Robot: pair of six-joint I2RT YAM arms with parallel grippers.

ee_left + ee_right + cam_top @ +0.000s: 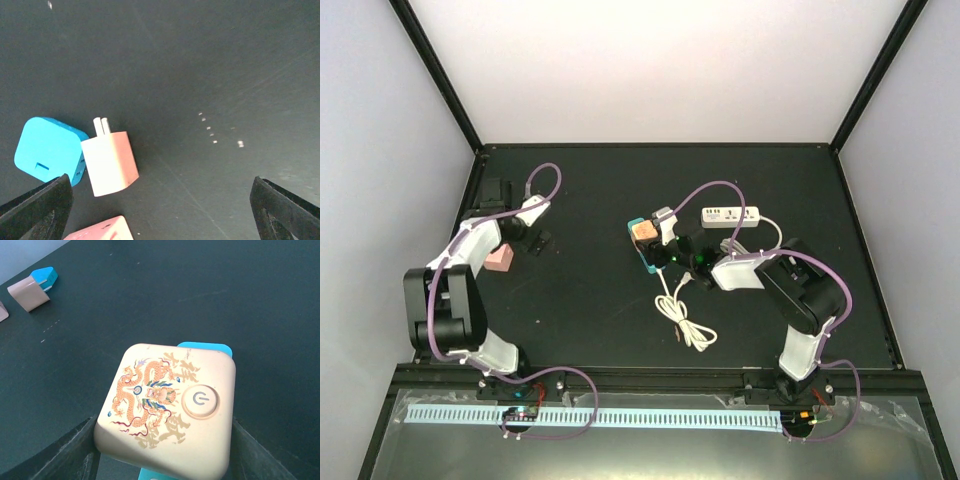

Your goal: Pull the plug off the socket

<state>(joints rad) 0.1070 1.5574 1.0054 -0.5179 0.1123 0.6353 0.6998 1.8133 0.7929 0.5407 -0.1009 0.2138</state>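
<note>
right end effector (162,447) clenched on cream plug (170,410) | plug seated on blue socket (205,347), mid-counter (620,190), near white strip (730,216) | left end effector (160,210) released, fingers wide, over counter beside loose charger (110,162)

We see the plug (167,407), a cream cube printed with a dragon and a round power button, held between the fingers of the right claw (165,457). It is seated on the socket (205,346), whose blue body shows beyond and beneath it.
</note>
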